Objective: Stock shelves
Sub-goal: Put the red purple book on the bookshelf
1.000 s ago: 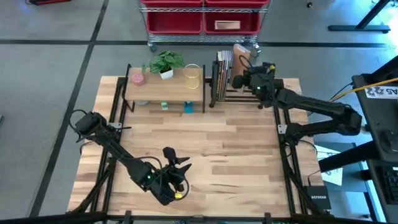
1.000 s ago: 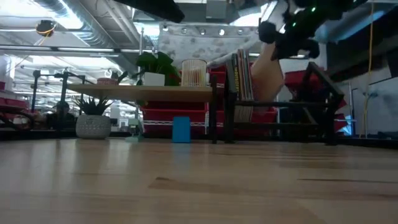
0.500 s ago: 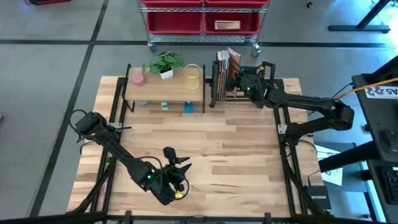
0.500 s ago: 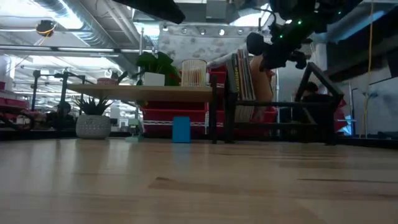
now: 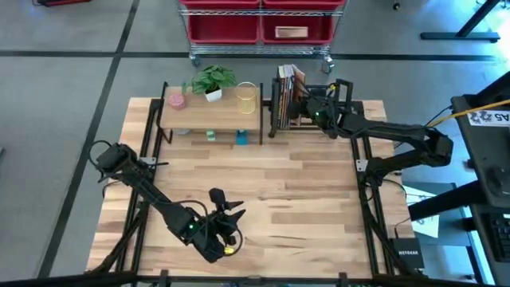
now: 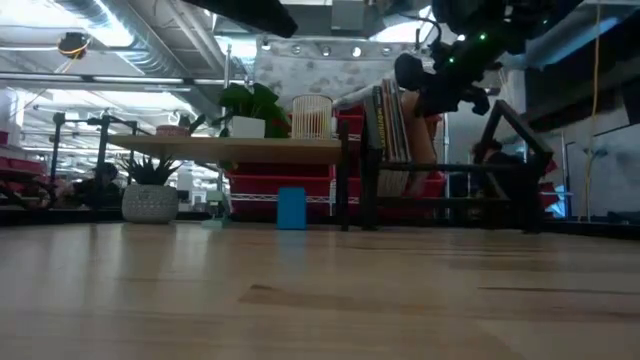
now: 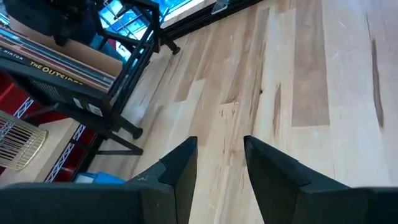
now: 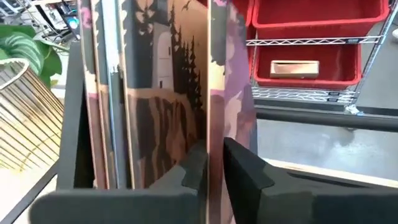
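Right tool (image 5: 306,102) is positioned at the black book rack (image 5: 311,119), which stands at the 1 o'clock part of the worktop (image 5: 303,199) in the high view. In the right wrist view its fingers (image 8: 239,168) are drawn nearly together on the lower edge of a thin book (image 8: 214,93), standing upright as the outermost volume of the row of books (image 5: 284,94) already in the rack. The held book shows a pinkish cover; the neighbouring cover bears a lighthouse on a cliff.

Left tool (image 5: 226,209) rests low over the worktop at about 7 o'clock in the high view, well apart from both shelves. The left wrist view shows its fingers (image 7: 180,174) parted by a moderate gap, with nothing between them.

The wood-topped shelf (image 5: 211,112) stands at 11 o'clock, just beside the rack. On its top tier: a potted plant (image 5: 213,81), a gold wire basket (image 5: 247,97) and a small pink item (image 5: 176,100). On the lower level, a blue block (image 6: 291,208) and a white pot holding a plant (image 6: 149,198) are visible in the low view.

A wheeled cart with red bins (image 5: 259,28) stands on the floor beyond the worktop at 12 o'clock.
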{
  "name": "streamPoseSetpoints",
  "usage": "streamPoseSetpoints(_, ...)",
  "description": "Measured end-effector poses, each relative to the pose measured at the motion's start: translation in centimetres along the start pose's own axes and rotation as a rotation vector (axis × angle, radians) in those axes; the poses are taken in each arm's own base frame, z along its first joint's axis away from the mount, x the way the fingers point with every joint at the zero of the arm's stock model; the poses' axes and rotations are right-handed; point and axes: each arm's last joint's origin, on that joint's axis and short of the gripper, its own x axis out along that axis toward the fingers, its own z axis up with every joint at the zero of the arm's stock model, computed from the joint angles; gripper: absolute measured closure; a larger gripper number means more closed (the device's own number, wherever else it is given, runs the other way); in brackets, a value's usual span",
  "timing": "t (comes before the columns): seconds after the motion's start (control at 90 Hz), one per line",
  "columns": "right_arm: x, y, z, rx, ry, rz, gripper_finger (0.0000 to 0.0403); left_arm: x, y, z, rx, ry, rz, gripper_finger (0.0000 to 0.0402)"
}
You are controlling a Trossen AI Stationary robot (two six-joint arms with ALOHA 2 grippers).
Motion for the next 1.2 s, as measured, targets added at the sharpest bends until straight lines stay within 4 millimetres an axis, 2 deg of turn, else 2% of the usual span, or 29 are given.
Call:
streamPoseSetpoints(0.278, 0.0, 0.3, -0.1, -0.037, 0.037, 0.081, 0.0258, 0.0, 0.0, 0.0, 0.002, 0.0, 0.0, 0.0282)
streamPoseSetpoints(0.433, 0.0, 0.5, -0.1, -0.071, 0.06, 0.145, 0.0225, 0.0, 0.0, 0.0, 0.003, 0.0, 0.0, 0.0282)
streamPoseSetpoints(0.633, -0.4, 0.5, 0.2, -0.094, 0.062, 0.196, 0.0217, 0.0, 0.0, 0.0, 0.003, 0.0, 0.0, 0.0282)
streamPoseSetpoints(1.011, -3.3, -0.4, 1.9, -0.121, 0.066, 0.328, 0.0216, 0.0, 0.0, 0.0, 0.002, 0.0, 0.0, 0.0282)
streamPoseSetpoints(1.2, -4.6, -0.5, 2.4, -0.167, 0.096, 0.493, 0.0216, 0.0, 0.0, 0.0, 0.002, 0.0, 0.0, 0.0282)
